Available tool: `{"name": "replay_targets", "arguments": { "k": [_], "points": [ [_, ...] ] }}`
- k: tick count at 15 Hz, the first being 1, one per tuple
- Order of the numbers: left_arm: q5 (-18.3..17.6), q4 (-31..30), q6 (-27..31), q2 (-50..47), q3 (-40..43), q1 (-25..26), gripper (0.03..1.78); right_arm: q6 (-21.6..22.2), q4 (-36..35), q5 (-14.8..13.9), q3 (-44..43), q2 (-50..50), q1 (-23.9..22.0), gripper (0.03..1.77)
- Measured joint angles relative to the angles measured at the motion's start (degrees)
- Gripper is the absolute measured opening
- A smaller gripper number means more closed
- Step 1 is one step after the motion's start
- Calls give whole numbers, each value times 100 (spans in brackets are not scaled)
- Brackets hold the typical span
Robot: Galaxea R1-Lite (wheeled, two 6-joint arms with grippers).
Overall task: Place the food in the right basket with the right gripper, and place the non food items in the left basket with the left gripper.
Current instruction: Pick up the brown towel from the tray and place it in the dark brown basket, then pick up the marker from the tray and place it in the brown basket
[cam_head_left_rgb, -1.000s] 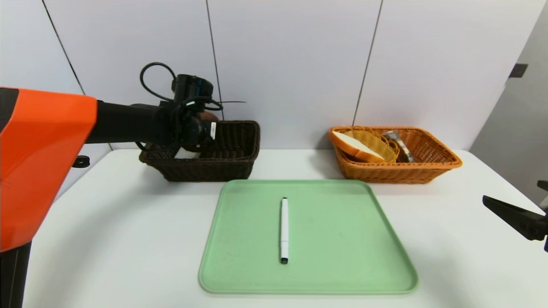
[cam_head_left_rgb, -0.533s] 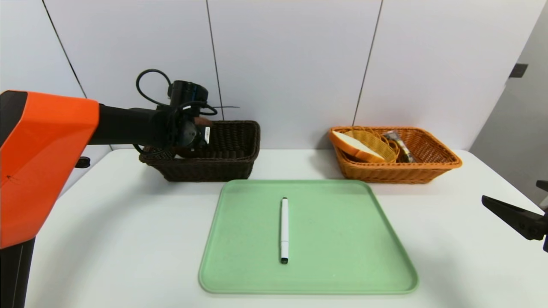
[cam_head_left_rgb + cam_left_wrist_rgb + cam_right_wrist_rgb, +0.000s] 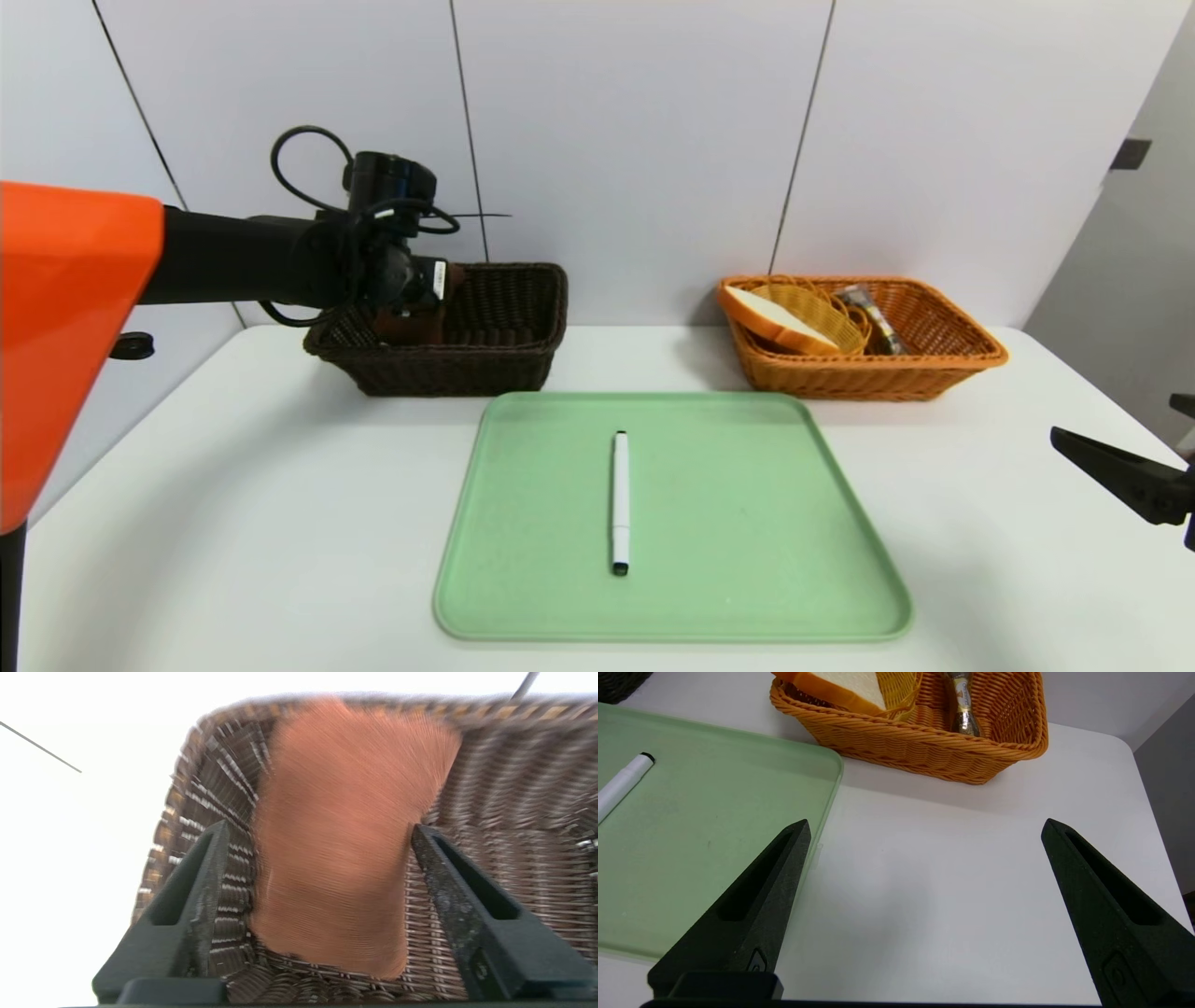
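The left jaws (image 3: 320,833) stand apart over the dark basket (image 3: 504,359), far left; the brown cloth (image 3: 341,844) between them, seemingly falling, could snag a rising finger.

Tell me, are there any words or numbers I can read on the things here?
None can be read.
snack wrapper in the orange basket: a gold label with print, too small and blurred to read.
left gripper: a small white sticker on its wrist, too small to read.
marker pen on the green tray: no writing shows.
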Motion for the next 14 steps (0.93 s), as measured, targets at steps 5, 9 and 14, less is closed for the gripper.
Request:
{"name": "replay_targets", "arguments": {
  "k": [5, 9, 14],
  "points": [
    [-12, 7, 15, -402, 33, -101, 155, 2, 5, 2, 12, -20, 1, 171],
    [-23, 134, -32, -794, 195, -569, 161, 0, 18, 0, 15, -38, 1, 171],
    [16, 345, -562, -1646, 1373, -1838, 166, -41, 22, -1, 32, -49, 1, 171]
  ]
}}
